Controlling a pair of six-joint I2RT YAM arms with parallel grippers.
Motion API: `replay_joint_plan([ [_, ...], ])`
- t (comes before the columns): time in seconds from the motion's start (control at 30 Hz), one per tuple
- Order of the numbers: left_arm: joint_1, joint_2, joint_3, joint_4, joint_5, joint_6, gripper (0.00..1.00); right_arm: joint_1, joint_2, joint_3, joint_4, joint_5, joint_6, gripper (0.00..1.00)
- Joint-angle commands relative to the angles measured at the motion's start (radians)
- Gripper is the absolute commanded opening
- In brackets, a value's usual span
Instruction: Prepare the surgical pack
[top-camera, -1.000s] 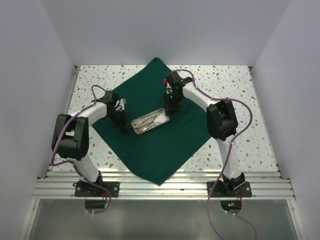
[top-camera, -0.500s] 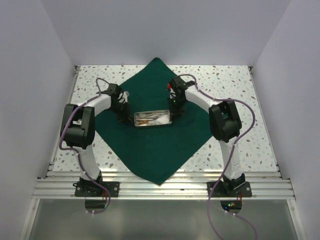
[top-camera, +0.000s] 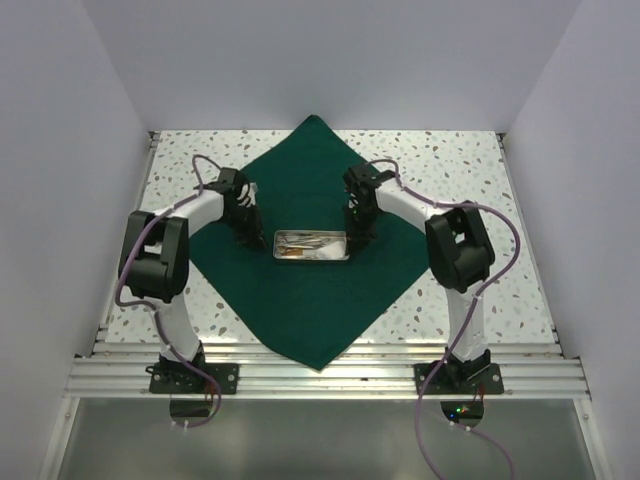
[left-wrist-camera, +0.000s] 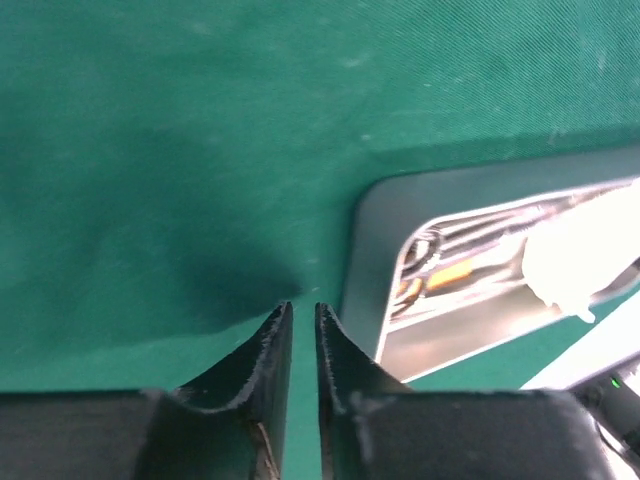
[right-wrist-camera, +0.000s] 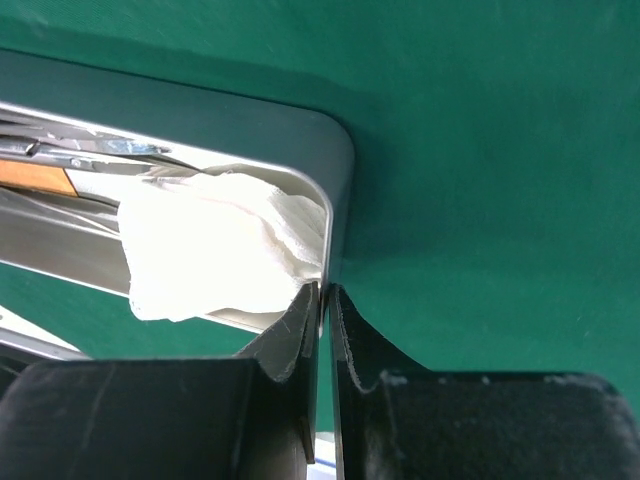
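I'm watching a dark green drape (top-camera: 300, 300) lying flat as a diamond on the speckled table (top-camera: 460, 170). The steel tray (top-camera: 312, 259) is sitting at the drape's centre, carrying white gauze (right-wrist-camera: 220, 250) and steel instruments (right-wrist-camera: 60, 150) that I can't tell apart. The right gripper (right-wrist-camera: 325, 300) is standing at the tray's three o'clock, its fingers pinching the tray's rim beside the gauze. The left gripper (left-wrist-camera: 300, 330) is hanging at the tray's nine o'clock, just beside the tray wall, not touching it. Its fingers (left-wrist-camera: 265, 350) are showing only a narrow slit and gripping nothing, with bare green cloth beneath them.
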Motion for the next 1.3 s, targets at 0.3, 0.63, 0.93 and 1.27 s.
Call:
replay_joint_plan([
  [0.3, 0.202, -0.333, 0.028, 0.013, -0.175, 0.088, 0.39, 0.015, -0.119, -0.081, 0.025, 0.052, 0.192, 0.00],
  [0.63, 0.202, -0.364, -0.058, 0.035, -0.114, 0.055, 0.39, 0.027, -0.108, -0.068, 0.020, 0.118, 0.173, 0.00],
  [0.93, 0.202, -0.353, -0.044, 0.044, -0.106, 0.059, 0.38, 0.035, -0.062, 0.003, 0.014, 0.101, 0.134, 0.00],
  [1.27, 0.204, -0.325, -0.006, 0.021, -0.118, 0.068, 0.38, 0.046, -0.024, 0.037, 0.004, 0.095, 0.120, 0.00],
])
